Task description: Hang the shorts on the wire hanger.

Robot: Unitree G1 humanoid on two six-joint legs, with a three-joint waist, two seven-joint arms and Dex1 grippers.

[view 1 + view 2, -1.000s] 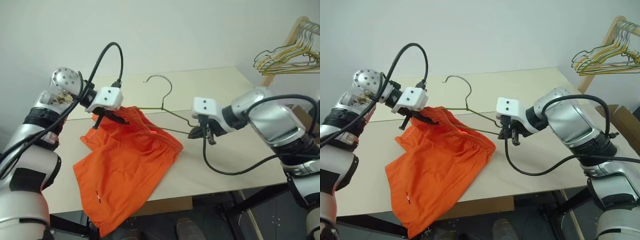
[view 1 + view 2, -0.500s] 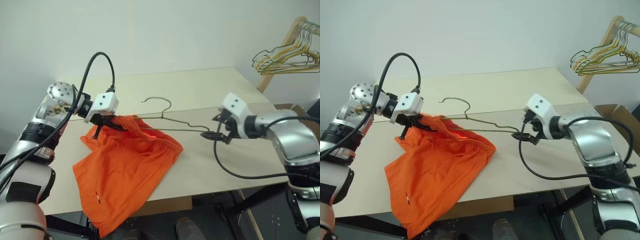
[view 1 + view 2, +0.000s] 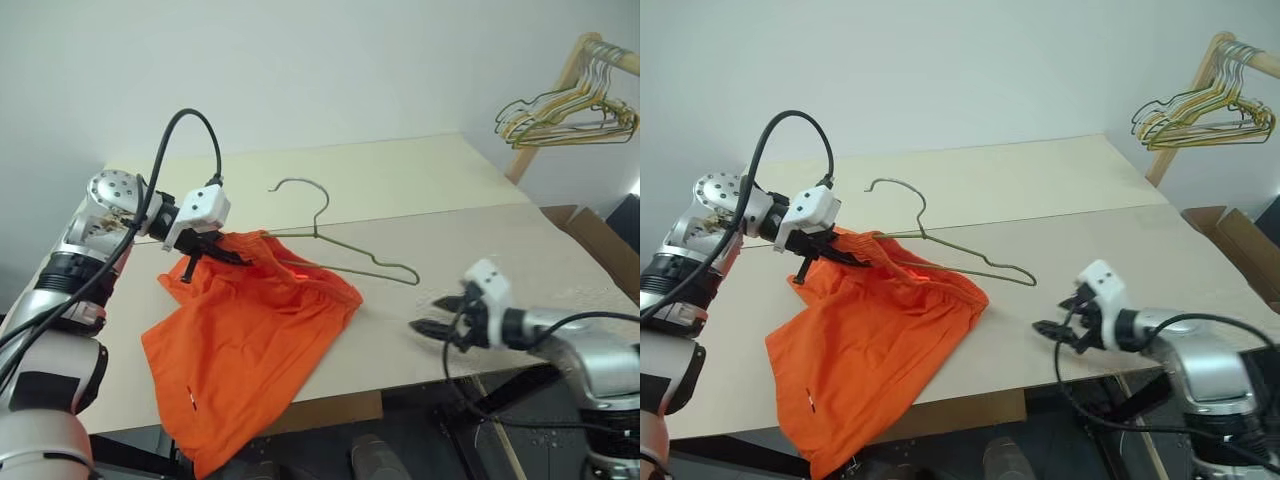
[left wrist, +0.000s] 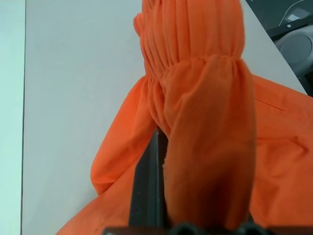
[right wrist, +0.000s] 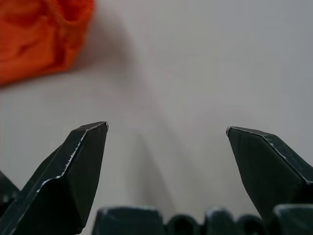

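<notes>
Jaws of the left gripper pinch the limp orange shorts at their waistband beside the wire hanger on the desk, while the right gripper gapes empty.

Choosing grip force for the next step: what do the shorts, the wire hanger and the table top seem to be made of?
The shorts: soft matte orange woven fabric, judging by folds and gathered waistband. The wire hanger: thin dull grey-olive metal wire, probably bare or coated; it holds its bent shape. The table: smooth pale beige board, likely laminate or painted wood; no grain visible.
</notes>
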